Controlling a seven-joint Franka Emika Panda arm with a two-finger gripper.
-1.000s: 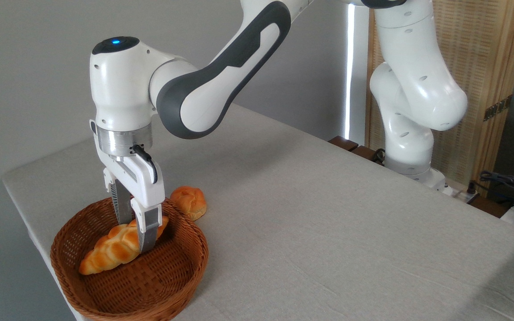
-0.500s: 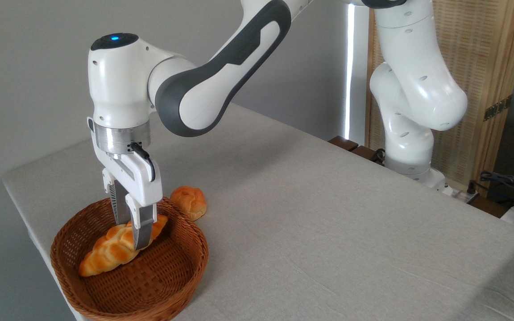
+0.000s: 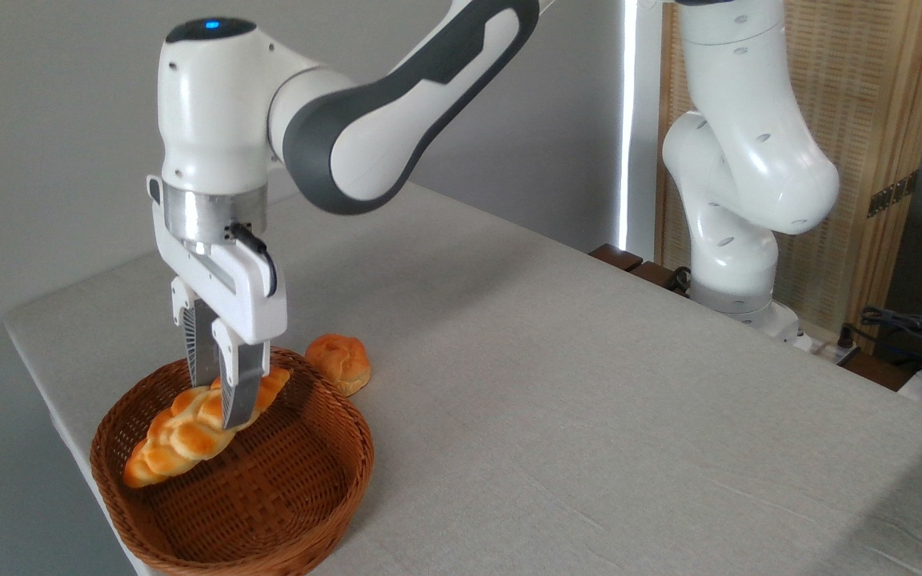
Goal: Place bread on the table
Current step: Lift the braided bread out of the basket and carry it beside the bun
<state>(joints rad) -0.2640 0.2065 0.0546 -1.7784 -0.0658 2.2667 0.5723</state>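
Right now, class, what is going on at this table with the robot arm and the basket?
The robot's claw is shut on the long braided bread, gripping it near its upper end. The loaf hangs tilted over the basket, its lower end down by the left rim. A small round bun sits on the table just behind the basket. The bread is not yet on the table.

Soft even daylight, a bright overexposed strip glared behind the arm (image 3: 749, 176), glossy highlights on its shell, faint shadows on the table (image 3: 589, 416), sharp focus.
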